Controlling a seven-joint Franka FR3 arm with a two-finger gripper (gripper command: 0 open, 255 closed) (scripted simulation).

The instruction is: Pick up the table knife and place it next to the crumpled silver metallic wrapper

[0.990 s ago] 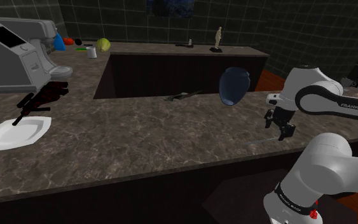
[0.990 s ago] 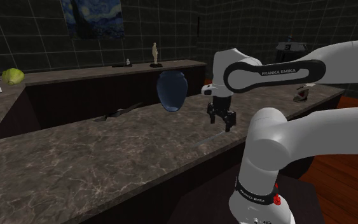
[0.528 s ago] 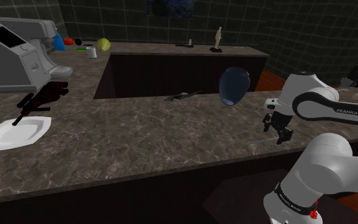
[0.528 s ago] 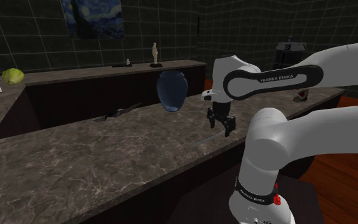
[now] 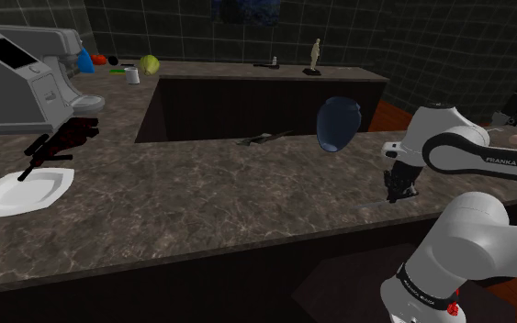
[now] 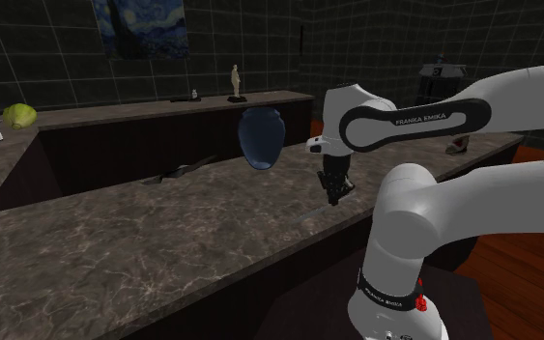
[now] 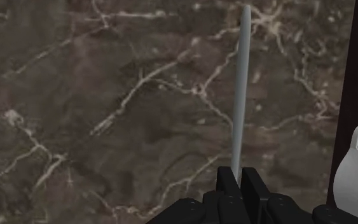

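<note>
The table knife (image 7: 240, 95) is a thin grey strip lying flat on the dark marble counter (image 7: 107, 95). My gripper (image 7: 240, 175) is shut on its near end, and the blade runs straight out from the fingertips. The gripper (image 5: 399, 193) hangs low over the counter near the front edge, at the shoulder view's right, with its fingers together. In the second exterior view the gripper (image 6: 335, 196) points down to the right of the blue vase (image 6: 260, 135). A dark, flat, crumpled-looking thing (image 5: 264, 139) lies at the rim of the sunken recess; I cannot tell its material.
The blue vase (image 5: 337, 122) stands to the left of the gripper. A white plate (image 5: 22, 191), a dark red-black object (image 5: 59, 142) and a grey appliance (image 5: 13, 78) sit at the shoulder view's left. A deep recess (image 5: 247, 105) cuts into the counter. The counter's front edge is close by.
The hand dropped slightly toward the counter, then the fingers, which stood apart, came together on the knife's end.
</note>
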